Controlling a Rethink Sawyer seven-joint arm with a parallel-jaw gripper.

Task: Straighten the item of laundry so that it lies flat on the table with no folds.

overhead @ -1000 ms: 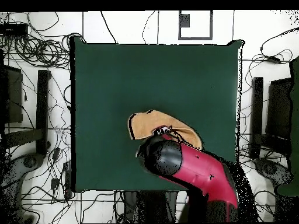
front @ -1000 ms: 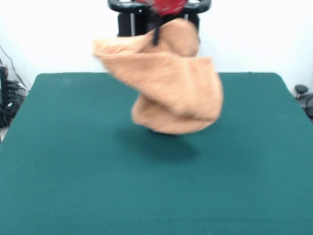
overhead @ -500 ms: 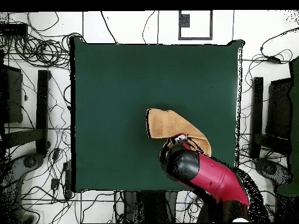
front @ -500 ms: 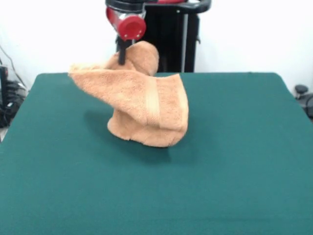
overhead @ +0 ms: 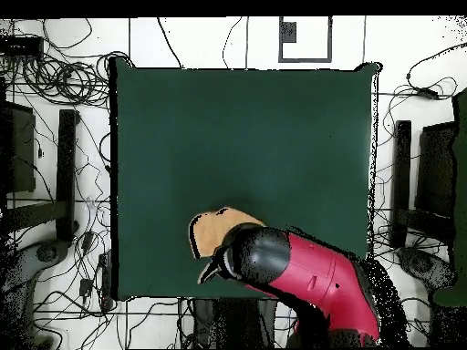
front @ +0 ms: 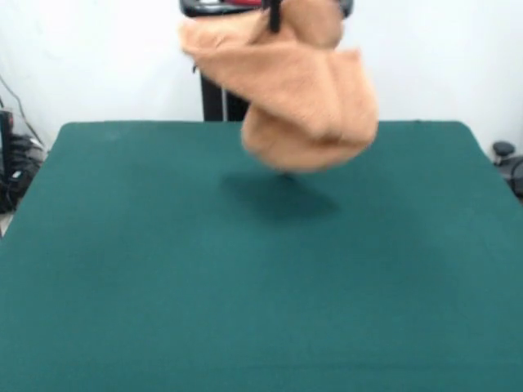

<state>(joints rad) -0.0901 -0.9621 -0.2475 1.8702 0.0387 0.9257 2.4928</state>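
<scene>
Worktop (front: 163,310) cloth, a plain dark green felt-like covering on a wide rectangular surface, fills the near part of the front view and lies bare up to a soft dark shadow (front: 278,196) cast on it toward its far side. Above that shadow, clear of the worktop, a small light orange-tan terry-cloth towel (front: 302,98) is held up in a bunched, folded bundle; its lowest rounded fold hangs just above the shadow without touching the green cloth. One flap of the towel is spread out to the picture's left of the bundle, and the top of the towel is gathered at the upper edge of the picture. There a thin dark part of the hand (front: 274,15) is seen against the top of the towel, which hangs from it; the hand is closed on the towel, though the fingers themselves are mostly hidden by cloth. Behind the towel a black upright post is seen at the worktop's far edge. In the overhead view the red and black arm (overhead: 301,273) is seen over the worktop's edge nearest the robot's base, covering most of the towel (overhead: 214,232).
</scene>
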